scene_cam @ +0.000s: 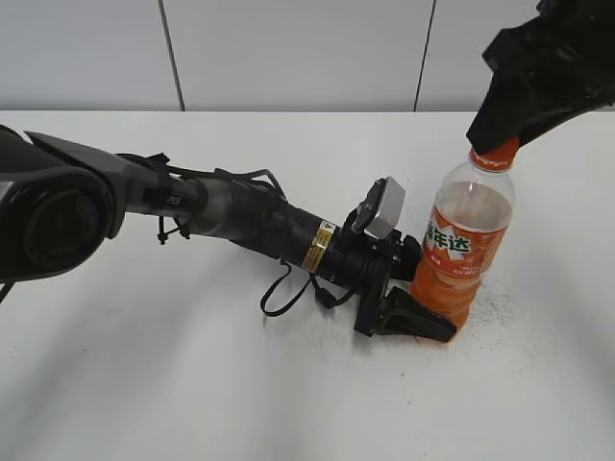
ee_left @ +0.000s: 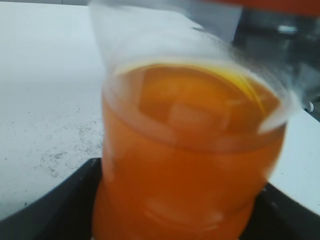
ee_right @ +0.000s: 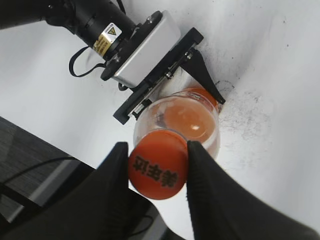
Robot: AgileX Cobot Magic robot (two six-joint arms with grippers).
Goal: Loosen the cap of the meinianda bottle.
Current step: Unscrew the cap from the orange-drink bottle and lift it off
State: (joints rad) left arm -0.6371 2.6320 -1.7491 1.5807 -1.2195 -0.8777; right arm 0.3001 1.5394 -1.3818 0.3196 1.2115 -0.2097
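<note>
The meinianda bottle [scene_cam: 466, 245] stands upright on the white table, orange drink inside, orange label with Chinese characters. My left gripper [scene_cam: 423, 312] is shut on its lower body; the left wrist view shows the orange bottle [ee_left: 190, 150] filling the space between the black fingers. The orange cap [ee_right: 158, 164] sits on the bottle's neck, printed marks on top. My right gripper [ee_right: 157, 162] comes down from above and is shut on the cap, one black finger on each side. In the exterior view the cap [scene_cam: 495, 152] is partly hidden under the right gripper [scene_cam: 492, 142].
The left arm [scene_cam: 192, 206] lies low across the white table [scene_cam: 144, 384] from the left, with loose black cables beside it. Dark specks mark the table around the bottle's base. A grey panelled wall [scene_cam: 288, 48] runs behind.
</note>
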